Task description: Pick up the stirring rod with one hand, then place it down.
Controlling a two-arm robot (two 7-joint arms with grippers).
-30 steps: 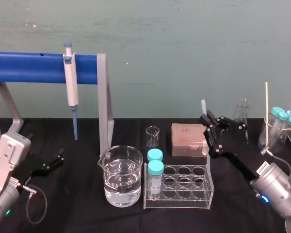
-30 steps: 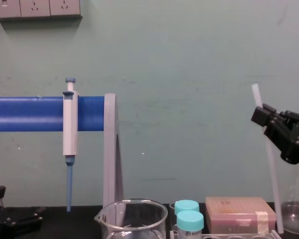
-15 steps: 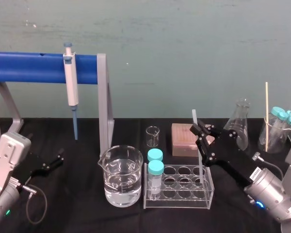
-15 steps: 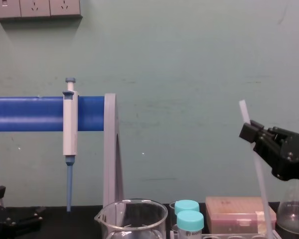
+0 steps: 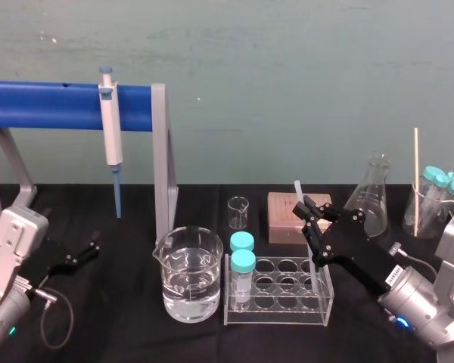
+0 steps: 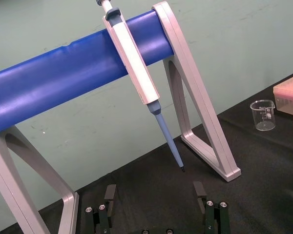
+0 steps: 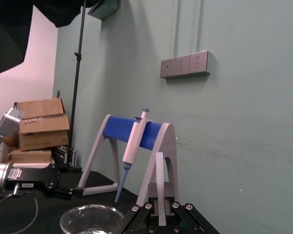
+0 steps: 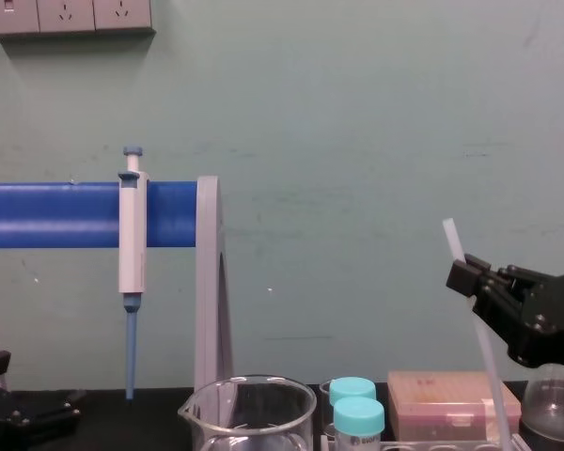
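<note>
My right gripper (image 5: 309, 208) is shut on the stirring rod (image 5: 298, 190), a thin translucent white rod held nearly upright and tilted slightly. The rod's lower end hangs over the right end of the clear tube rack (image 5: 280, 308); whether it touches the rack I cannot tell. In the chest view the rod (image 8: 450, 240) sticks up above the right gripper (image 8: 461, 274). The right wrist view shows the rod (image 7: 159, 180) rising between the closed fingers. The left gripper (image 5: 79, 255) rests at the table's left, and its fingers (image 6: 110, 194) stand apart with nothing between them.
A beaker of water (image 5: 188, 274) stands left of the rack, which holds two teal-capped tubes (image 5: 243, 265). Behind are a small beaker (image 5: 237, 212), a pink box (image 5: 281, 219) and a conical flask (image 5: 369, 193). A pipette (image 5: 110, 128) hangs on the blue stand (image 5: 45, 106).
The right gripper has carried the rod leftward and down, from beside the pink box's right edge to over the tube rack. The left arm has stayed still.
</note>
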